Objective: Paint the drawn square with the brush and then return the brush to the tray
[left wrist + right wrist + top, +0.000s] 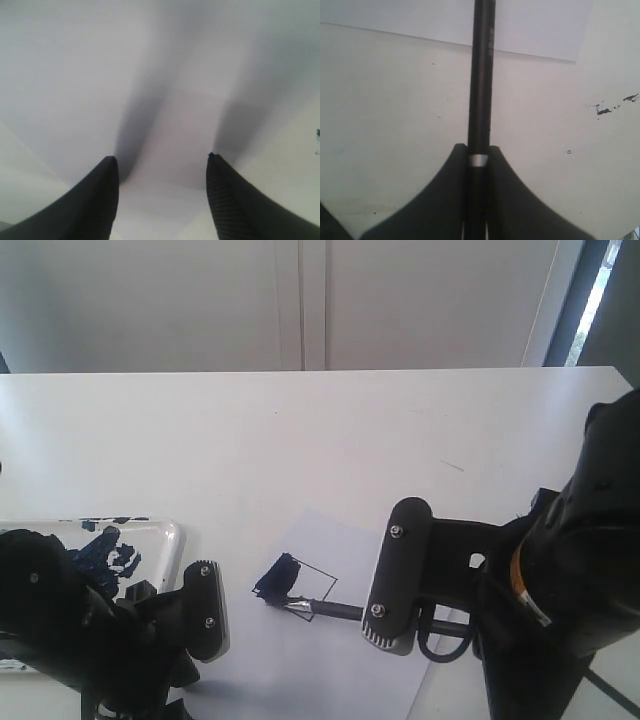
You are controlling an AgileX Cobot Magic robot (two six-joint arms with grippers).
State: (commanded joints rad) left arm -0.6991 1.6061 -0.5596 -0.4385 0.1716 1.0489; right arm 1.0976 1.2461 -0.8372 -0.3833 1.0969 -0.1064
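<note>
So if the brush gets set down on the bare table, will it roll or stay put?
The brush has a thin handle but a wide, flat head, so it would probably stay put on the flat table. It seems stiff: it juts straight from the right gripper without sagging. Being so slim, it is likely light.

brush [325, 608]: 1 | tray [175, 535]: 1 | drawn square [305, 585]: 1 | paper sheet [300, 670]: 1 | table [300, 440]: 1 | left hand [160, 156] + right hand [477, 146]: 2

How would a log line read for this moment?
right gripper: shut on brush | brush tip: at drawn square, partly filled | left gripper: open, empty | tray: brush not returned
</note>
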